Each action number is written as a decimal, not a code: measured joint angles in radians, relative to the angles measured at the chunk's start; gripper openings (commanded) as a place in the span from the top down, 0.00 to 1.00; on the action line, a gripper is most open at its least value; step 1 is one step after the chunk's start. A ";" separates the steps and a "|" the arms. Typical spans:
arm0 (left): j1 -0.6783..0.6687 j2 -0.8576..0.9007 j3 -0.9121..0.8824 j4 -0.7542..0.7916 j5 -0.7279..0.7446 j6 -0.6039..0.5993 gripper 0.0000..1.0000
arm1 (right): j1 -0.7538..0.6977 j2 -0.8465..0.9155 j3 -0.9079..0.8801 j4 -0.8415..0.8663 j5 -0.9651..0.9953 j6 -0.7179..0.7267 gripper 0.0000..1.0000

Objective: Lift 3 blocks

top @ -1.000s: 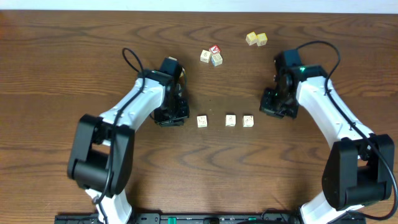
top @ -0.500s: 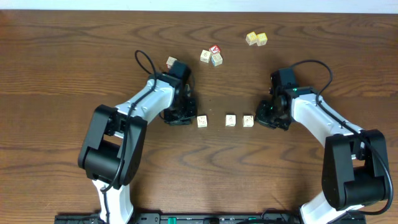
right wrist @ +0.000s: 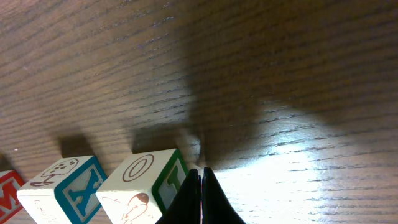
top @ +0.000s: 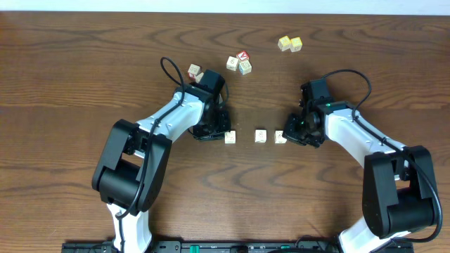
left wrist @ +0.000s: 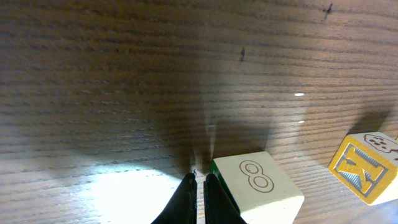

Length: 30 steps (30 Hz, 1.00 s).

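Three cream-white blocks lie in a row on the table: left [top: 230,138], middle [top: 261,136], right [top: 280,136]. My left gripper [top: 221,133] is shut and empty, its tips down at the table against the left block's outer side. In the left wrist view that block [left wrist: 258,186] shows an "8" beside the shut fingers [left wrist: 186,199], and the middle block [left wrist: 364,165] lies beyond. My right gripper [top: 288,136] is shut and empty against the right block's outer side. The right wrist view shows that block [right wrist: 146,186] with an "O" next to the shut fingers [right wrist: 211,199].
A cluster of cubes with red and blue faces [top: 240,62] lies behind the row. Two yellow-green cubes [top: 290,43] sit at the back right. Two tan cubes lie by the left arm's cable. Bare wooden table [top: 70,84] spreads to either side.
Both arms have moved inward: the left gripper right up to the left block, the right gripper left up to the right block. The tan cubes behind the left arm have come into view.
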 measured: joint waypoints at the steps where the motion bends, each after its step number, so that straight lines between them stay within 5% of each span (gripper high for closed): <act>1: -0.002 0.000 0.000 0.000 0.000 -0.005 0.93 | 0.000 0.000 0.000 0.000 -0.001 0.003 0.99; 30: -0.065 0.000 0.000 0.119 0.002 -0.120 0.92 | 0.016 0.000 0.000 0.024 -0.020 0.032 0.99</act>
